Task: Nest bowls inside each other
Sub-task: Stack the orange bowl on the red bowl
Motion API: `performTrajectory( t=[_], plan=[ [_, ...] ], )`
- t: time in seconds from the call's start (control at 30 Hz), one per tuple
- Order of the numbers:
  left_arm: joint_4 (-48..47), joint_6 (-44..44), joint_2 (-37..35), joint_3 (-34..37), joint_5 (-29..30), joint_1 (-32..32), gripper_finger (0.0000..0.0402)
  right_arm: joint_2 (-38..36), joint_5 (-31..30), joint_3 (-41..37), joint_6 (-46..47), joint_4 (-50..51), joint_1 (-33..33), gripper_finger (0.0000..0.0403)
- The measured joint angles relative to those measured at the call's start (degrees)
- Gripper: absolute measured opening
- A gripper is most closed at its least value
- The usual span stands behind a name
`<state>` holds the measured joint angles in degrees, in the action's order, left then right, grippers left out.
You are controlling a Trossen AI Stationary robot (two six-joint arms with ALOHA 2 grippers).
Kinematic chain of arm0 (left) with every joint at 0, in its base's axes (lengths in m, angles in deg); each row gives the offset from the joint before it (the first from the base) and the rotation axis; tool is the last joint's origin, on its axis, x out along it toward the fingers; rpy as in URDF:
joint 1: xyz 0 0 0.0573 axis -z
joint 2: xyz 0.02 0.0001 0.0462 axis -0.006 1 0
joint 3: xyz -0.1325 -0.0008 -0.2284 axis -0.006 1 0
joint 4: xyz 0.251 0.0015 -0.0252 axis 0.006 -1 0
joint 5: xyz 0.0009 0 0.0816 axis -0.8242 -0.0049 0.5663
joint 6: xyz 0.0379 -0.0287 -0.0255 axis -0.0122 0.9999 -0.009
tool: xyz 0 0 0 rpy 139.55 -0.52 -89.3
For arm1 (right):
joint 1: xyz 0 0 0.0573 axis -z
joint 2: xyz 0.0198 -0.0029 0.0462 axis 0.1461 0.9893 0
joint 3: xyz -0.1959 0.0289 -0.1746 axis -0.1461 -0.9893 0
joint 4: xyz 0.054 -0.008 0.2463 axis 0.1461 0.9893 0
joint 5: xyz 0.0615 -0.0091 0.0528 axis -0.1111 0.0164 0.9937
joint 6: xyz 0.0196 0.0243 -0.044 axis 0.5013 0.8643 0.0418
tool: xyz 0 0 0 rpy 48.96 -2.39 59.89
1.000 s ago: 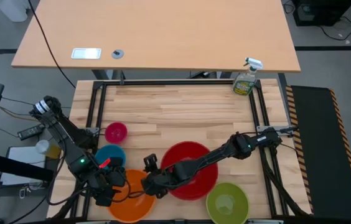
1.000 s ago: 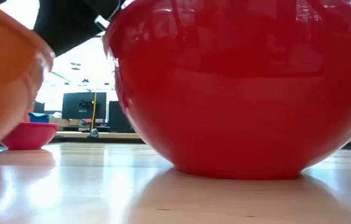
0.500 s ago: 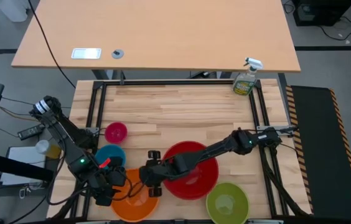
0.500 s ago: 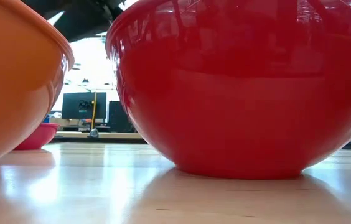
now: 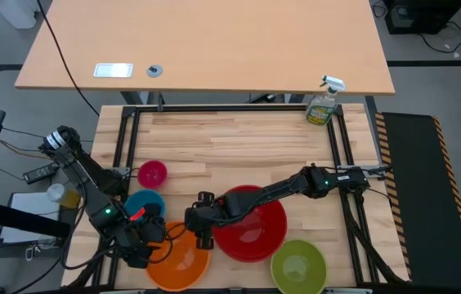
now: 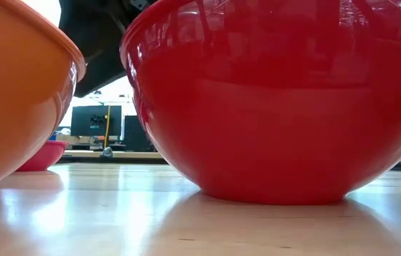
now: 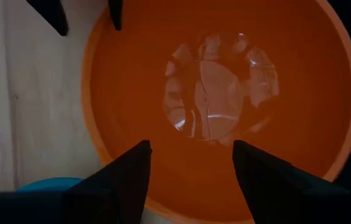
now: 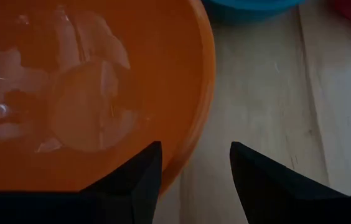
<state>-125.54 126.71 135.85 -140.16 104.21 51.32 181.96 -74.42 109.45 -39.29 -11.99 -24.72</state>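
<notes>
The orange bowl rests on its base at the table's near edge, close beside the large red bowl. My right gripper is open at the orange bowl's far right rim, one finger over the inside and one over the table outside. Its finger pair also shows in the left wrist view. My left gripper is open above the bowl's left inner wall. The low view shows the orange bowl and the red bowl side by side on the wood. My right gripper slants down with its fingers on either side of the orange bowl's rim; I cannot tell whether they touch it. My left gripper points steeply down over the bowl's inside near the rim; I cannot tell whether it touches it either.
A lime green bowl sits at the near right, a blue bowl just beyond the orange one, and a small pink bowl farther back. A green spray bottle stands at the far right corner. The far half of the table is bare wood.
The orange bowl has slid a little toward the red bowl. My right gripper has rolled its wrist and moved a little toward the table's far edge along the bowl's rim, staying open.
</notes>
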Motion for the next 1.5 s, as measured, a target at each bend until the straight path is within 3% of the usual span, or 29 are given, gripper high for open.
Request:
performTrajectory(
  t=[0.27,0.67,1.03,1.5],
  plan=[
    [0.0,0.0,0.0,0.0,0.6,0.0,0.0231,-0.1,0.6,-1.2,-0.6,-0.5,0.0,0.0178],
    [-1.1,0.2,0.0,0.0,-0.1,0.1,0.0231,-0.2,0.8,-3.5,2.0,-1.7,1.3,0.0022],
    [-1.2,0.5,0.0,0.0,-0.4,2.0,0.0231,-0.5,-1.5,-3.5,0.8,-3.0,1.6,0.0027],
    [1.2,-0.3,-0.1,0.0,-0.3,2.8,0.0231,-6.9,-1.8,-3.6,-2.4,0.7,2.5,0.0017]
  ],
)
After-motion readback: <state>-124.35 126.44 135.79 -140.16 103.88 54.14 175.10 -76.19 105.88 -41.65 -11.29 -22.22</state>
